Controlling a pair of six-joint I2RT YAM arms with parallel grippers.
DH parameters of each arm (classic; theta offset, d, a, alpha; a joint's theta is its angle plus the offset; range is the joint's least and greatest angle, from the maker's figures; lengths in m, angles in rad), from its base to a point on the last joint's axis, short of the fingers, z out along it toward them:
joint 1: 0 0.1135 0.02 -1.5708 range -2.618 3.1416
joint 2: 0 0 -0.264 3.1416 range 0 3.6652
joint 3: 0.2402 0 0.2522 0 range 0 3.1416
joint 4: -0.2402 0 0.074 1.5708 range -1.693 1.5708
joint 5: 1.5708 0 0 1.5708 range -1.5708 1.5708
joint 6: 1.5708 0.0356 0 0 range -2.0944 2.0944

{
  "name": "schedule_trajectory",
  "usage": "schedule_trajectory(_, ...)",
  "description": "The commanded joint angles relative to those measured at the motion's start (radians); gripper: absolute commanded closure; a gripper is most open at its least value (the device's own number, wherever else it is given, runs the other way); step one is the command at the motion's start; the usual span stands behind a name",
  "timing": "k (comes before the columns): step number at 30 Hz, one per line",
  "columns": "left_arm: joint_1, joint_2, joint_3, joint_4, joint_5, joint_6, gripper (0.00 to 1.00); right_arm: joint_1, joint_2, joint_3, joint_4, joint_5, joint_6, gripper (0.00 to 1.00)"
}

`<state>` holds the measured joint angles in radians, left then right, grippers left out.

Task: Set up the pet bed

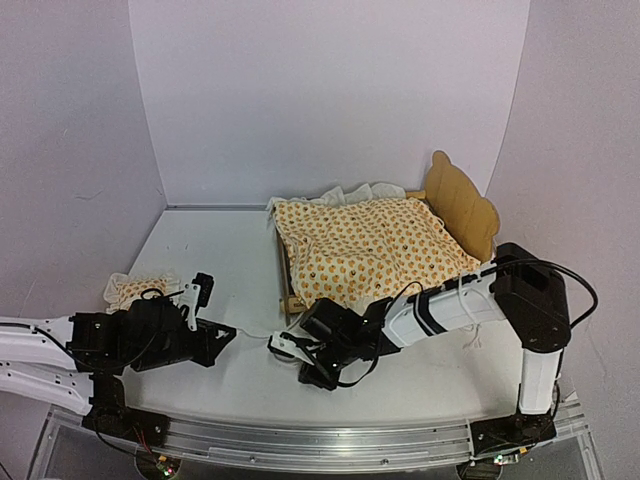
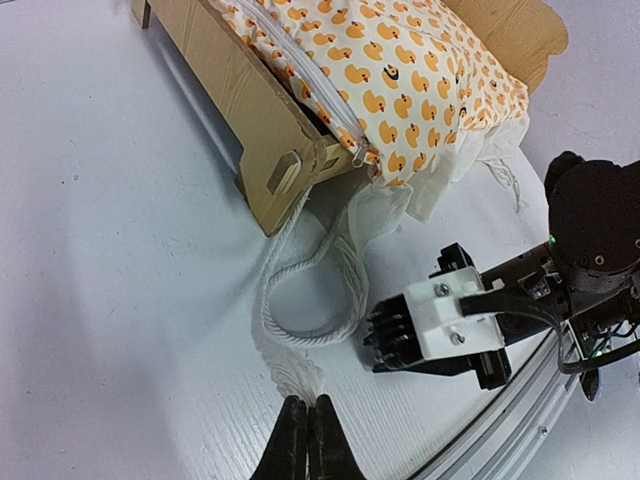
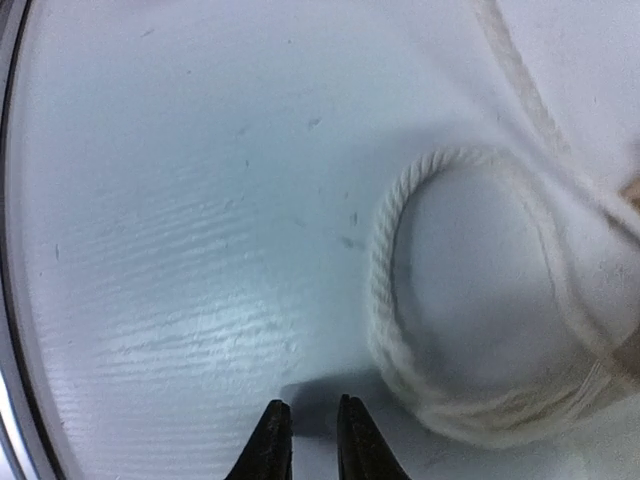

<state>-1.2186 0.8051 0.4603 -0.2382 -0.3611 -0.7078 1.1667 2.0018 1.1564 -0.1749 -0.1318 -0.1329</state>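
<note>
The pet bed (image 1: 462, 205) stands at the back right, a plywood frame with its footboard corner (image 2: 250, 110) toward the arms. An orange-dotted cream mattress cover (image 1: 370, 250) lies over it and spills past the foot end (image 2: 400, 60). A white tie cord (image 2: 300, 330) runs from that corner and loops on the table. My left gripper (image 2: 308, 403) is shut on the cord's frayed end. My right gripper (image 3: 305, 408) hovers low beside the loop (image 3: 385, 280). A narrow gap shows between its fingers, with nothing in it. Seen from above, both grippers are apart in front of the bed (image 1: 283, 347).
A small matching ruffled pillow (image 1: 130, 290) lies at the left, behind my left arm. White walls close the table at the back and sides. An aluminium rail (image 1: 330, 445) runs along the near edge, close under the right gripper.
</note>
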Motion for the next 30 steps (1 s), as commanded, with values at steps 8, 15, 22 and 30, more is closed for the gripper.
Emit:
schedule_trajectory(8,-0.003,-0.014,-0.004,0.015,0.011,-0.019,1.0,0.004,-0.048,0.093,-0.072,0.041,0.018,0.48)
schedule_trajectory(15,-0.004,-0.017,-0.003,0.014,0.041,-0.017,1.0,0.002,0.077,0.182,-0.075,0.079,-0.035,0.44)
schedule_trajectory(22,-0.003,-0.028,-0.005,0.015,0.051,-0.009,1.0,0.009,0.102,0.145,-0.088,0.111,-0.053,0.7)
schedule_trajectory(30,-0.003,0.001,0.001,0.032,0.096,0.045,1.0,0.017,-0.169,-0.028,-0.052,0.213,0.138,1.0)
